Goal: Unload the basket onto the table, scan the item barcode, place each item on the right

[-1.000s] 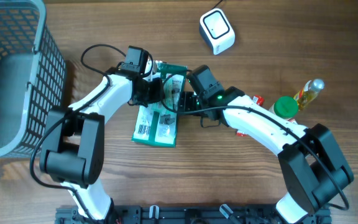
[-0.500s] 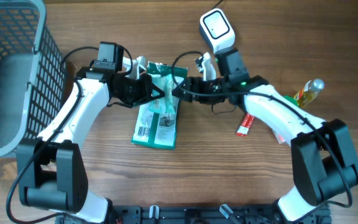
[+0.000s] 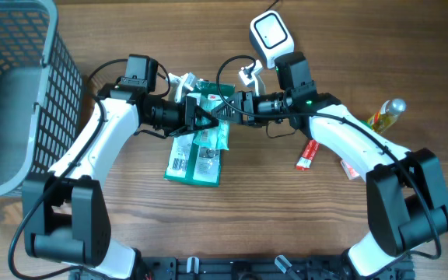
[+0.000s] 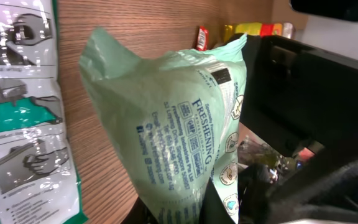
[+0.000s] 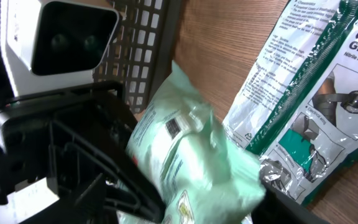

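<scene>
A pale green printed packet hangs above the table between the two arms. My left gripper is shut on its lower end, and in the left wrist view the packet rises out of the jaws with a small barcode label near its top. My right gripper comes in from the right. Its fingers stand wide on either side of the packet, whose barcode faces that camera. The white scanner sits on the table just behind the right wrist.
A green and white glove pack lies flat under the grippers. A grey wire basket fills the left edge. A red tube and a small bottle lie to the right.
The left arm lifted the packet off the glove pack. The right arm moved up towards the scanner, and its fingers have come round the packet's other end.
</scene>
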`<state>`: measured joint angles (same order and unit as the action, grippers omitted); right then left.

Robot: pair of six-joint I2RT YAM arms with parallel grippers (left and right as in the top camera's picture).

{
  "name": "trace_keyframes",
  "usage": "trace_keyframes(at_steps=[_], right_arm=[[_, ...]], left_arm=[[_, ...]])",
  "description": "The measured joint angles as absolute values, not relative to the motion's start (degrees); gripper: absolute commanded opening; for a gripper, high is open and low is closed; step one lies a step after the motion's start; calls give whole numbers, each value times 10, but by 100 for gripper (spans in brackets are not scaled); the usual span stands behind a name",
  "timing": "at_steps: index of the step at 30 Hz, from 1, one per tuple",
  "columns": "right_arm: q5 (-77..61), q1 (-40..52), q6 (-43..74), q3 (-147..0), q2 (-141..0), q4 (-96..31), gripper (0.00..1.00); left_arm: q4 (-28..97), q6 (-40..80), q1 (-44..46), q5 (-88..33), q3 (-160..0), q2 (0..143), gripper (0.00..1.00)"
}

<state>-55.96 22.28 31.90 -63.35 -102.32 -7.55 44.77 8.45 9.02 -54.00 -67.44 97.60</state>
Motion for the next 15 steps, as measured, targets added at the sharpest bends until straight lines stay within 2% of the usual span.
trace_keyframes(at_steps=[3,9,12,14,15], right_arm=[[-550,223,333,-634,-1023,-68,51],[-541,223,355,-634,-1023,-32,51],[-539,223,365,-634,-1023,-18,34],[-535,223,375,-634,-1023,-17,17],[-531,222,376,-633,-1023,-19,9]], left_arm=[[448,79,90,-545,-674,976,4],[448,77,90,-550,-674,976,4],[448,75,93,-550,-674,976,4],[447,71,94,-552,-674,976,4],[446,68,95,-553,-674,976,8]])
